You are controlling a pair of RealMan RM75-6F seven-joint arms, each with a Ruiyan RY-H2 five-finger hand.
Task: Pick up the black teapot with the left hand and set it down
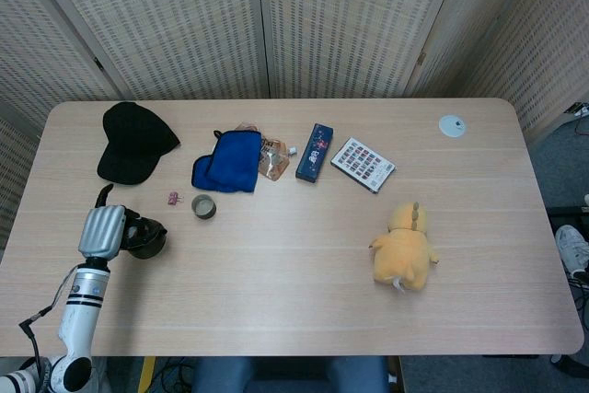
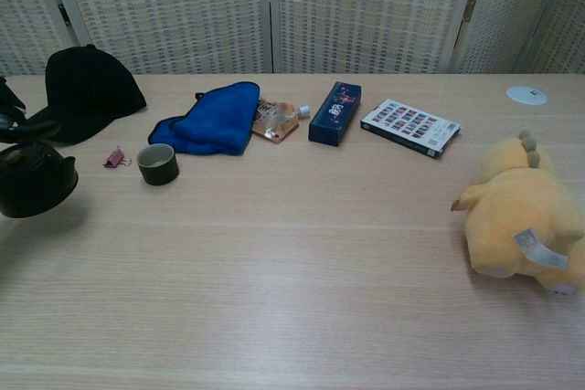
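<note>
Lift phase: left hand [image 1: 102, 230] has its fingers closed round the black teapot [image 1: 146, 237], which appears to hang clear of the table [image 1: 304, 301], shadow beneath in chest view. Next move, by judgement: lift it a little higher, still held. Just beyond the fingers: small cup [image 1: 203, 207], pink clip [image 1: 173, 198]; farther, black cap [image 1: 133, 141]. Right hand unseen.

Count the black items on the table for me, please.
2. The black teapot is at the table's left edge, lifted in the left hand. The black cap lies at the far left corner. Nothing else black shows, though the blue cloth could hide something.
</note>
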